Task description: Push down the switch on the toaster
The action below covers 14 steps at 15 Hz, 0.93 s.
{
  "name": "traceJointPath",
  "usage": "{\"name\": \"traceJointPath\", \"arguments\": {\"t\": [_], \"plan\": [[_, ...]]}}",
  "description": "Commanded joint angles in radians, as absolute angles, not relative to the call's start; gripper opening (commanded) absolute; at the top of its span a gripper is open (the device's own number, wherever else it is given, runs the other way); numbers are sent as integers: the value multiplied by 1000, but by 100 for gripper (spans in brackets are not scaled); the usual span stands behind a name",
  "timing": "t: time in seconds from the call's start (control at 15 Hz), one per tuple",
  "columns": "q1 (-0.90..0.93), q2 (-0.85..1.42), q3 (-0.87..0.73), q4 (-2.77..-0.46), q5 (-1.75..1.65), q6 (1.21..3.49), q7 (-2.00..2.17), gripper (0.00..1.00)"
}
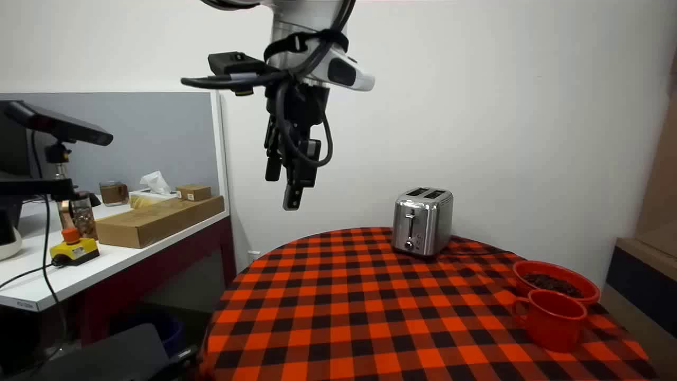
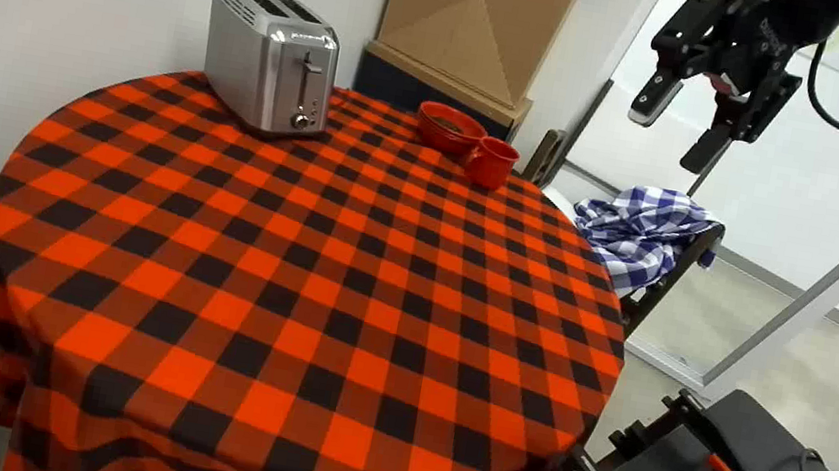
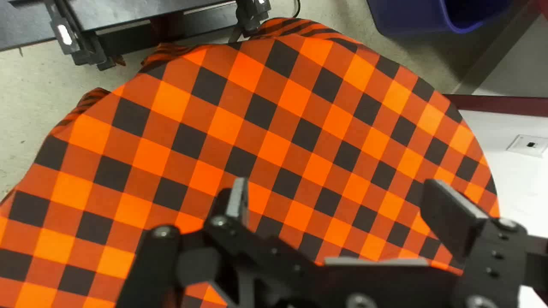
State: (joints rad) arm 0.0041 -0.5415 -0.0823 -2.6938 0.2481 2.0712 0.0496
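Note:
A shiny silver two-slot toaster stands upright on the table near the white wall in both exterior views [image 1: 439,222] [image 2: 240,56]. Its switch, a small lever [image 1: 410,215], sits near the top of the vertical slot on the narrow front face; it also shows in an exterior view [image 2: 312,69]. My gripper [image 1: 282,186] is open and empty, high above the table and well apart from the toaster. The gripper shows in an exterior view [image 2: 676,131] and, with fingers wide apart, in the wrist view [image 3: 335,184]. The toaster is out of the wrist view.
A red and black checked cloth [image 1: 328,317] covers the round table. A red bowl [image 1: 558,272] with dark contents and a red mug [image 1: 555,323] stand near one edge. A white desk [image 1: 47,275] holds boxes. A blue checked cloth [image 2: 638,229] lies on a chair.

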Motion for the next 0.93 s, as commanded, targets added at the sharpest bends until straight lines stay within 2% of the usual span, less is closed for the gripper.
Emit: {"name": "traceJointPath", "arguments": {"t": [0.0, 0.27, 0.53, 0.87], "plan": [[-8, -541, -71, -2692, 254, 2068, 44, 100], [7, -460, -49, -2654, 243, 2204, 17, 100], [13, -279, 1, -2525, 190, 2436, 34, 100], [-34, -13, 83, -2288, -74, 2727, 225, 100]]}}
